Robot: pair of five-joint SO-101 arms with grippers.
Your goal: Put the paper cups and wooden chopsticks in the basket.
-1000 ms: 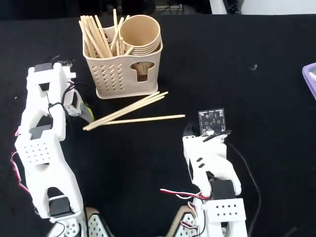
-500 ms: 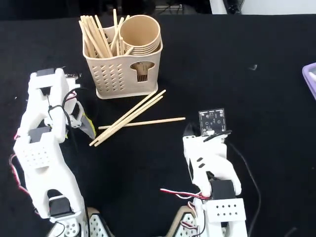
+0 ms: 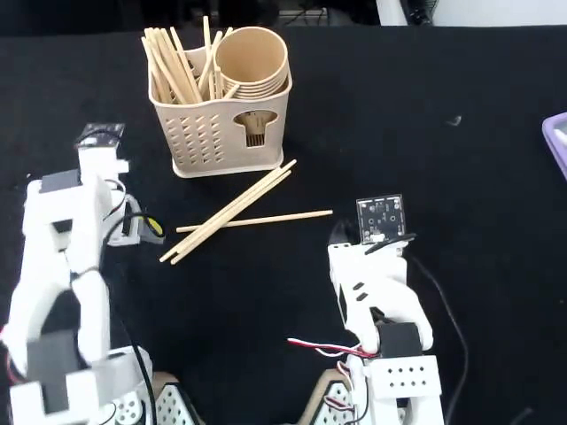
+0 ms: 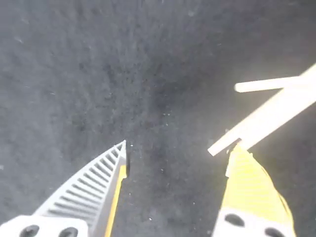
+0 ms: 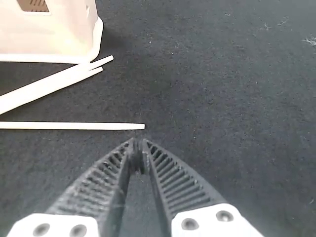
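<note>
Chopsticks (image 3: 229,211): pale, slender, straight wood.

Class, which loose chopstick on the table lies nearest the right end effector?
The single chopstick lying alone, its tip just ahead of the right end effector; the other pair lies side by side farther off, by the basket.

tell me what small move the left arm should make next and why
Probably nudge the open left claw sideways toward the loose chopsticks: their ends lie on the table right by its yellow fingertip, not inside the claw, so closing now would likely miss them.
</note>
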